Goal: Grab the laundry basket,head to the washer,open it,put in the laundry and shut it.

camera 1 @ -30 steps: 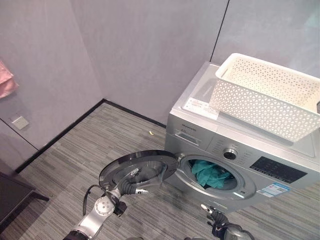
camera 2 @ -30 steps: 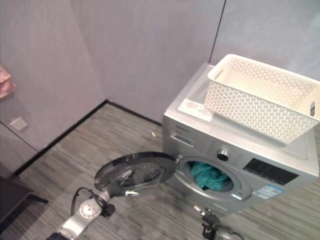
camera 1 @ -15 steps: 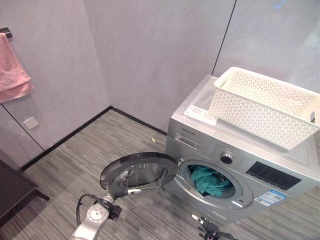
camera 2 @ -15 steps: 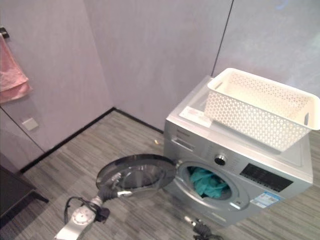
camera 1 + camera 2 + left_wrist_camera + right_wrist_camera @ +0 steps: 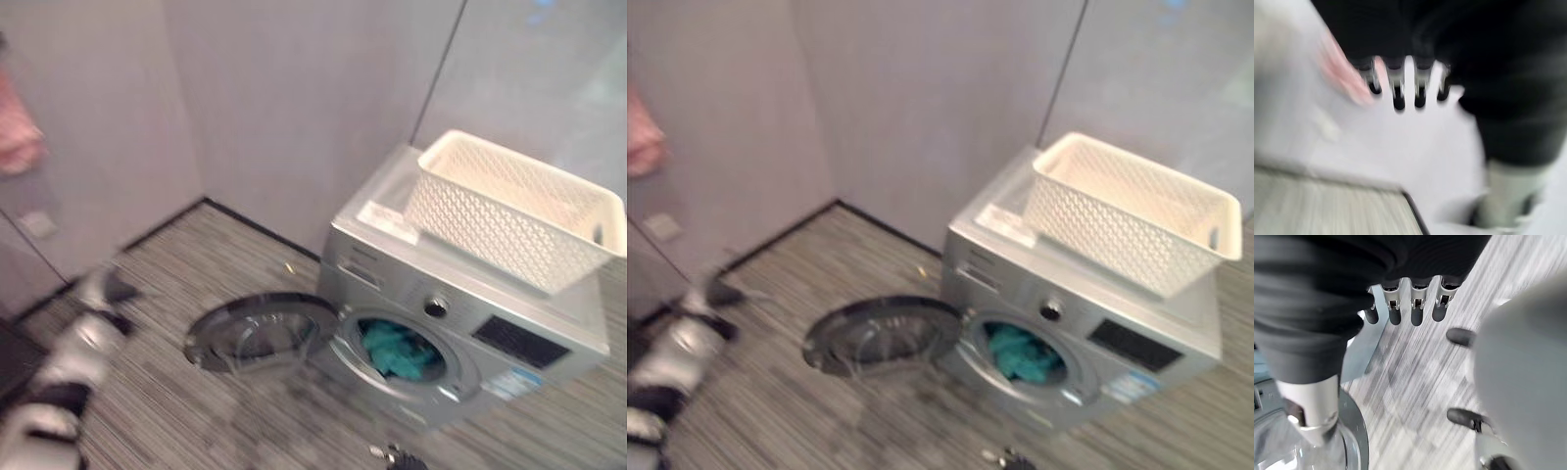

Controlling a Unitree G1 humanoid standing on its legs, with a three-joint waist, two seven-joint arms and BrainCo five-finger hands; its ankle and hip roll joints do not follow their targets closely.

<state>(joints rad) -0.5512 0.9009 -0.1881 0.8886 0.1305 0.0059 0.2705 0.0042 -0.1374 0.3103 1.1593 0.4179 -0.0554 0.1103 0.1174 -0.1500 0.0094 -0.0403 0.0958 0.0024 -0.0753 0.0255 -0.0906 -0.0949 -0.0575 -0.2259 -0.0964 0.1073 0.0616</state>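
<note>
Washer (image 5: 460, 323) door (image 5: 257, 331) lies swung open toward nine o'clock, teal laundry (image 5: 397, 351) inside; left hand (image 5: 93, 305), fingers relaxed and empty, sits nearer at its nine o'clock; right hand (image 5: 1410, 303) likewise empty

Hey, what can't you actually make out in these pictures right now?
- Left hand: smeared by motion in the eye views.
- Right hand: cut off by the bottom edge of the left eye view.
- Washer panel print: blurred.
- Teal laundry: the amount is hidden inside the drum.
</note>
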